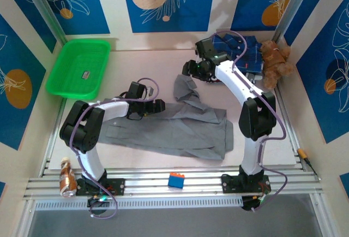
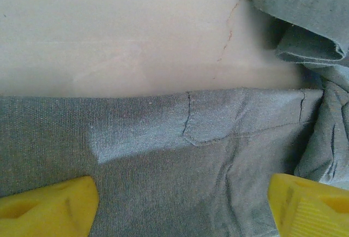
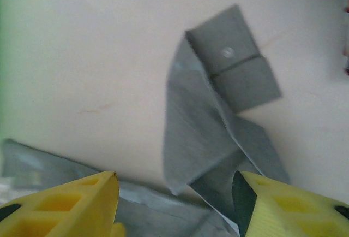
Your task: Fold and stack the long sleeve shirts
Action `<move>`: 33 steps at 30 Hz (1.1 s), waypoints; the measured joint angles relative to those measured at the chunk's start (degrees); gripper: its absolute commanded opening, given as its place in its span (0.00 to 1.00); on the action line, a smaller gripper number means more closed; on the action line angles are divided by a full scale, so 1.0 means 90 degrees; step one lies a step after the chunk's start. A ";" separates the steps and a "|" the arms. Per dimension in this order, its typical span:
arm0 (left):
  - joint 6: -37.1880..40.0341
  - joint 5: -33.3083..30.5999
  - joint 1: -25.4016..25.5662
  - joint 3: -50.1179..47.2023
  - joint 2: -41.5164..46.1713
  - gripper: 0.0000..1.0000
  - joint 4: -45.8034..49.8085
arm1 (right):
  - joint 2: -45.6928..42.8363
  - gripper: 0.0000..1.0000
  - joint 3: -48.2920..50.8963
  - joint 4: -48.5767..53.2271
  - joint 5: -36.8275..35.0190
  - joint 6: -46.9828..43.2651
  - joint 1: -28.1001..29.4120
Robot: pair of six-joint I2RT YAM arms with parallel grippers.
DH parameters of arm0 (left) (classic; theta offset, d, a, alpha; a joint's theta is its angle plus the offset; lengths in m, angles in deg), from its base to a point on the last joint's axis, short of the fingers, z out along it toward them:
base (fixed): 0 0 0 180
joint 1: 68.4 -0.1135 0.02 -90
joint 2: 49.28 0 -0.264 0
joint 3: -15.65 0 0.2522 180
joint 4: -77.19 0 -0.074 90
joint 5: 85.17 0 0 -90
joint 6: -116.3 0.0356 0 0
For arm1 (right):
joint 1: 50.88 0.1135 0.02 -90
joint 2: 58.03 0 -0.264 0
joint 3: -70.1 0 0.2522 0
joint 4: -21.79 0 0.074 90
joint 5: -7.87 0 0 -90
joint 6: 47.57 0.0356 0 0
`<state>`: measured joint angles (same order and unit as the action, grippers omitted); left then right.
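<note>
A grey long sleeve shirt [image 1: 174, 133] lies spread across the middle of the table, one sleeve [image 1: 185, 89] folded up toward the back. My left gripper [image 1: 154, 106] hovers over the shirt's far edge. In the left wrist view its jaws [image 2: 182, 204] stand wide open above the grey cloth [image 2: 163, 138], holding nothing. My right gripper [image 1: 192, 71] hangs above the sleeve's end. The right wrist view shows it [image 3: 177, 199] open, with the sleeve and its buttoned cuff [image 3: 234, 67] lying on the table below. A navy plaid shirt [image 1: 240, 48] lies folded at the back right.
A brown teddy bear [image 1: 275, 58] sits against the right wall beside the plaid shirt. A green basket [image 1: 60, 78] stands at the back left. On the front rail are a blue brick [image 1: 175, 180] and a bottle [image 1: 66, 177].
</note>
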<state>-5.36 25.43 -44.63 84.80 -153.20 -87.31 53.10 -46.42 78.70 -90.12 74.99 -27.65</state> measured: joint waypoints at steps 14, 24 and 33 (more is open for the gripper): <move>0.0005 0.0051 -0.0002 0.0095 -0.0061 0.85 0.0019 | 0.1175 0.53 -0.0583 0.1078 -0.0935 -0.0661 0.1462; 0.0005 0.0051 -0.0002 -0.0027 -0.0044 0.85 -0.0107 | 0.2392 0.39 -0.1139 0.1447 -0.1863 -0.0760 0.1474; 0.0005 0.0051 -0.0002 -0.0114 -0.0044 0.85 -0.0194 | 0.2392 0.02 -0.1331 0.1253 -0.2703 -0.0889 0.1387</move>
<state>-5.31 25.89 -44.66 83.78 -153.59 -89.06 74.63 -58.40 89.98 -114.45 66.99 -15.17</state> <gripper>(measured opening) 0.847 0.054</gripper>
